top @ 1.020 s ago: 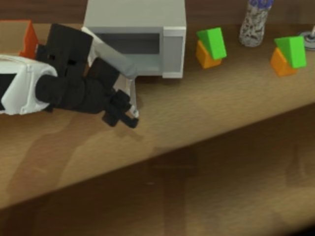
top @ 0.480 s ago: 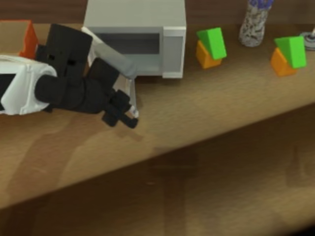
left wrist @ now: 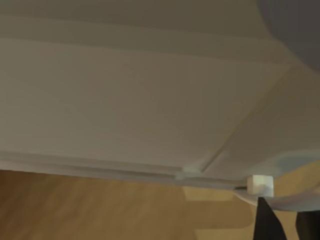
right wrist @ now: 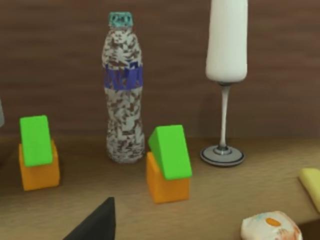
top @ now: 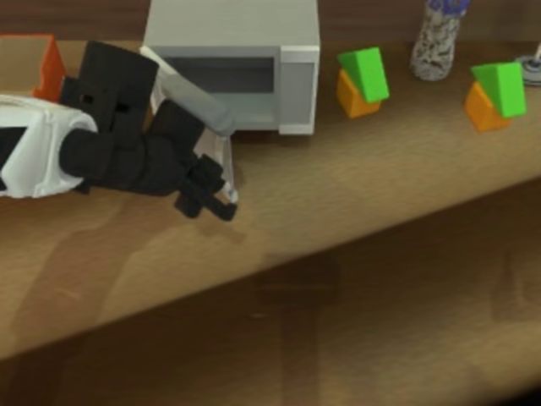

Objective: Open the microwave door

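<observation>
Microwave door (top: 196,108): we had it swung well out from the microwave (top: 232,34).
Left gripper (top: 221,201): at the door's outer edge; finger state unclear.
Advice: we judged pulling along the hinge arc best.

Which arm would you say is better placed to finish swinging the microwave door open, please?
Left. The left gripper is already at the free edge of the microwave door, which stands swung out from the microwave. The right arm is outside the top view.
</observation>
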`<state>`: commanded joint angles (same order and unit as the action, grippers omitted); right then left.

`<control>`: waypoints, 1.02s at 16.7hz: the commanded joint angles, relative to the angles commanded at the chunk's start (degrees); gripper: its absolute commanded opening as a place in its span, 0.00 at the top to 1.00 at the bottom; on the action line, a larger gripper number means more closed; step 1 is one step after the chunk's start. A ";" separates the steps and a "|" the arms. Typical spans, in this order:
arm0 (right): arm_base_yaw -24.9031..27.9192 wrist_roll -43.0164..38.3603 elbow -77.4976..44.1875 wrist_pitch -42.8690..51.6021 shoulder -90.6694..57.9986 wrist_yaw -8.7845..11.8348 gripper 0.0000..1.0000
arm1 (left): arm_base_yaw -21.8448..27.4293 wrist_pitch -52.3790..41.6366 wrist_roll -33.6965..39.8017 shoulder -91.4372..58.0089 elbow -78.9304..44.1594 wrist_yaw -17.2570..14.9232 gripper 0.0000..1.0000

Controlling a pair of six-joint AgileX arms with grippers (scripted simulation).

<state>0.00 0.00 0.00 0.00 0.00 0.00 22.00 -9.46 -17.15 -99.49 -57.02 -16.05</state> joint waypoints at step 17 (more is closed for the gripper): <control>0.00 0.00 0.00 0.00 0.00 0.00 0.00 | -1.53 -1.13 -3.42 0.49 0.39 -2.52 1.00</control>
<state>0.00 0.00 0.00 0.00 0.00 0.00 20.47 -10.59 -20.57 -99.00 -56.63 -18.57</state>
